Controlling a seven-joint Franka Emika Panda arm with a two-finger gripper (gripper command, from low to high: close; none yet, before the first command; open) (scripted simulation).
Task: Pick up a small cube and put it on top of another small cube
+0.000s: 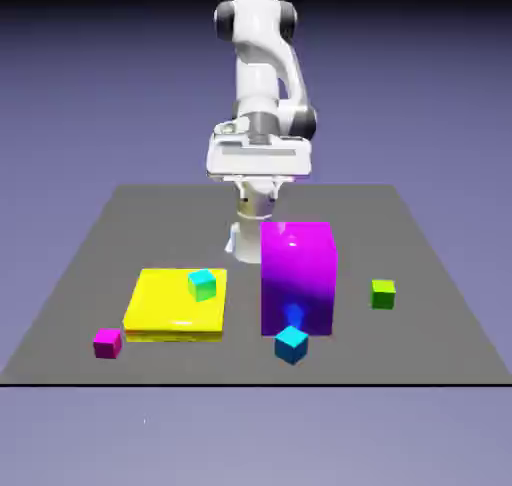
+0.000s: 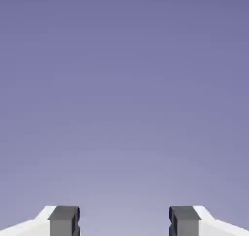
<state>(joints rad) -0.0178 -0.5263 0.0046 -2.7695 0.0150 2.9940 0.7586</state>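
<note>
The robot's gripper [image 2: 124, 221] hung wide apart and empty behind the purple block [image 1: 297, 279], a blue cube [image 1: 291, 345] before it, a magenta cube [image 1: 107, 344] off to the exterior view's left.

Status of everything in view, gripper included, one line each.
Gripper: open, nothing between its fingertips
Magenta cube: on the table, unstacked
Blue cube: on the table, nothing on top
Teal cube: resting on the yellow slab
Yellow slab: lying flat
Purple block: upright
Green cube: on the table
</note>
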